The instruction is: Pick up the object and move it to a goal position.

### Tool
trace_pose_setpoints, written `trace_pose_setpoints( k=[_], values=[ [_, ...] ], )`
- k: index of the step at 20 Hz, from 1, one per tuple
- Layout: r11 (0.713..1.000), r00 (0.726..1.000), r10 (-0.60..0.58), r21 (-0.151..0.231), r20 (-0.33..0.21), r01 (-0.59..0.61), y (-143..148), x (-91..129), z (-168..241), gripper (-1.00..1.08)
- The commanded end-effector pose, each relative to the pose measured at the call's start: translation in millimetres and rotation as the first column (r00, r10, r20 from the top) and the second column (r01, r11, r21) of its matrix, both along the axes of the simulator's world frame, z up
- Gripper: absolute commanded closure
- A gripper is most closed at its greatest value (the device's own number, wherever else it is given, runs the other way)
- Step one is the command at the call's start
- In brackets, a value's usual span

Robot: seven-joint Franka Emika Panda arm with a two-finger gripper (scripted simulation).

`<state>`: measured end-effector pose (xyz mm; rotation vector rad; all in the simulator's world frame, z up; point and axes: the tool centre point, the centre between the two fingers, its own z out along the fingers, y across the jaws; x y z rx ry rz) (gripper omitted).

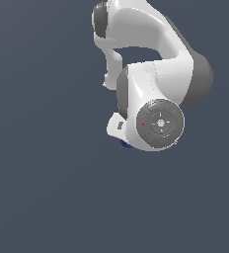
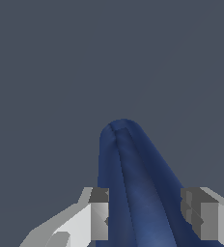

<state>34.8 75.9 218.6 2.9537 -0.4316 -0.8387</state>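
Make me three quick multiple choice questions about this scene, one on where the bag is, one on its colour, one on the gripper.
1. Where is the bag?
A. between the gripper's fingers
B. far off from the gripper
C. on top of the arm

2. What colour is the bag?
A. red
B. dark blue
C. yellow

3. How does the gripper stand?
A. away from the bag
B. fingers on both sides of the bag
C. holding a cup

Answers: 1 A, the wrist view shows it between the fingers; 2 B, plainly blue; 3 B, one finger on each flank.

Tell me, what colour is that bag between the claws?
Dark blue bag, clearest in the wrist view.
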Motion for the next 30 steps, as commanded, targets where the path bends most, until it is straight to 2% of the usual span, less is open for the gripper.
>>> trace_pose_setpoints(
  k=[1,20,21,30],
  values=[
    [1.000,1.000,0.000,0.000,0.000,0.000,-0.1,-0.1,-0.2,-0.20],
    [1.000,1.000,-0.001,-0.001,-0.001,0.001,1.0,-14.2,-22.0,-0.20],
    [1.000,1.000,-0.001,-0.001,-0.001,0.001,1.0,-14.2,-22.0,1.08],
    [1.000,1.000,-0.001,-0.001,-0.001,0.001,1.0,-14.2,-22.0,1.08]
  ],
)
